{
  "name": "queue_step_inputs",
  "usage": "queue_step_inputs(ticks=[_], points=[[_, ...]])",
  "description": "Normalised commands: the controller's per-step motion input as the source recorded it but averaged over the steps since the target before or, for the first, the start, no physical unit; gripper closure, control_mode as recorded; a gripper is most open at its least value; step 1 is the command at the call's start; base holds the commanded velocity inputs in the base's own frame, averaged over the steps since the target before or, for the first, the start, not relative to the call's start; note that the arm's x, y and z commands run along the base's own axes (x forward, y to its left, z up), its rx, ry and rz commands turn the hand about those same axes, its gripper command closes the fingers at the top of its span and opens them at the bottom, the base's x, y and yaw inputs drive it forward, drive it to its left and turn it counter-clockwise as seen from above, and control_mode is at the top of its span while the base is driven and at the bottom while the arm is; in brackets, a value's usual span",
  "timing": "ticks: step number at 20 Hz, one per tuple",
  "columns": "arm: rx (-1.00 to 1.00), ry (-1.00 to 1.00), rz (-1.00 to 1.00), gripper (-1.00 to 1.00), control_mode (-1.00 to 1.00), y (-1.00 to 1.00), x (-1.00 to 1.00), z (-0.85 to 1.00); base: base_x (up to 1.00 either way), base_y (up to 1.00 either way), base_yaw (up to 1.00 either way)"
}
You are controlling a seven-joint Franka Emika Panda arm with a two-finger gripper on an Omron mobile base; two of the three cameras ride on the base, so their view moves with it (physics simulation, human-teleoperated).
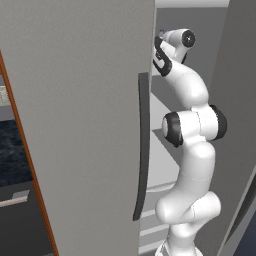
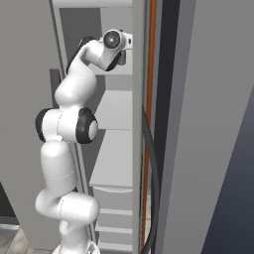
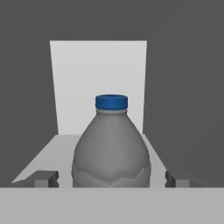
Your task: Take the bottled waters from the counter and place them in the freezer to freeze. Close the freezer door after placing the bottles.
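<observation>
A grey-clear bottled water [image 3: 111, 148] with a dark blue cap stands upright on a white shelf [image 3: 43, 157] inside the freezer [image 2: 116, 111]. My gripper [image 3: 111, 179] is open around its lower body, with a gap between each fingertip [image 3: 46, 178] and the bottle's sides. The arm reaches up into the freezer's upper compartment in both base views. To the right stands the freezer door [image 2: 213, 124], swung open, with its dark handle [image 2: 153, 173] along the inner edge. A strip of black marbled counter [image 1: 12, 150] shows at the far left.
The left-hand grey door panel [image 1: 75, 125] with its dark vertical handle [image 1: 144, 145] stands close beside the arm. More white shelves [image 2: 116, 163] lie below the hand. A brown wooden edge [image 1: 27, 165] runs along the panel's left side.
</observation>
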Motion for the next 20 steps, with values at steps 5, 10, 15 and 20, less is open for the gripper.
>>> queue_step_inputs(ticks=[5, 10, 15, 20], points=[[0.0, 0.0, 0.0, -1.0, -1.0, 0.0, 0.0, 0.0, 0.0, 0.0, 0.0], [0.0, 0.0, 0.0, -1.0, -1.0, 0.0, -0.06, 0.01, 0.0, 0.0, 0.0], [0.0, -0.01, -0.01, -1.0, -1.0, 0.0, -0.29, 0.06, 0.0, 0.0, 0.0], [0.0, -0.03, 0.0, -1.0, -1.0, 0.0, -0.4, 0.04, 0.0, 0.0, 0.0]])
